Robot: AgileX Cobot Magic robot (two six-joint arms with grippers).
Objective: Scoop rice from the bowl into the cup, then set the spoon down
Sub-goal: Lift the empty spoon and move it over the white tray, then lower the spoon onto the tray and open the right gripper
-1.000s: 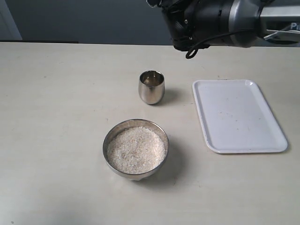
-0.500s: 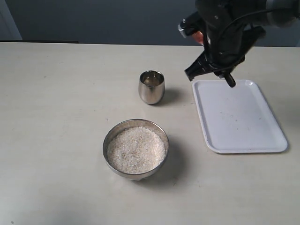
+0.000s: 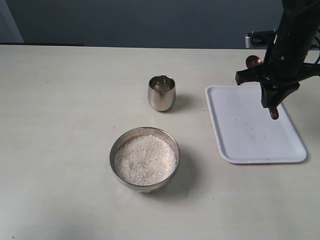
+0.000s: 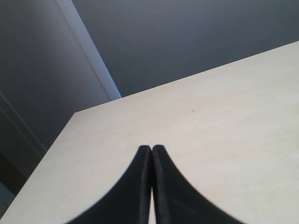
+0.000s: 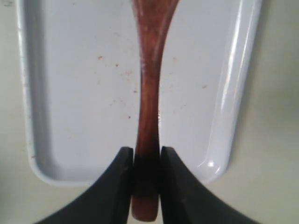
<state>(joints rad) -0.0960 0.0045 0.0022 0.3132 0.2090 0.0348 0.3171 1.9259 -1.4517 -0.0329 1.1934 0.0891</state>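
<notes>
The wide steel bowl (image 3: 116, 150) stands near the table's front, holding the rice (image 3: 145, 160), a heap of white grains. Behind it is the small steel cup (image 3: 161, 95). My right gripper (image 3: 272, 100) hangs over the far right part of the white tray (image 3: 245, 130), shut on the wooden spoon (image 3: 274, 113). Its round scoop shows behind the arm. In the right wrist view the fingers (image 5: 124, 161) clamp the reddish-brown spoon (image 5: 148, 93) handle near its end, above the tray (image 5: 70, 93). My left gripper (image 4: 152, 148) is shut on nothing over bare table and is out of the exterior view.
The tray lies right of the cup and bowl and carries only a few small specks. A dark wall runs along the table's far edge.
My right arm swung from above the back of the table, behind the cup, rightward and down over the tray, carrying the spoon. Bowl, cup and tray have not moved.
</notes>
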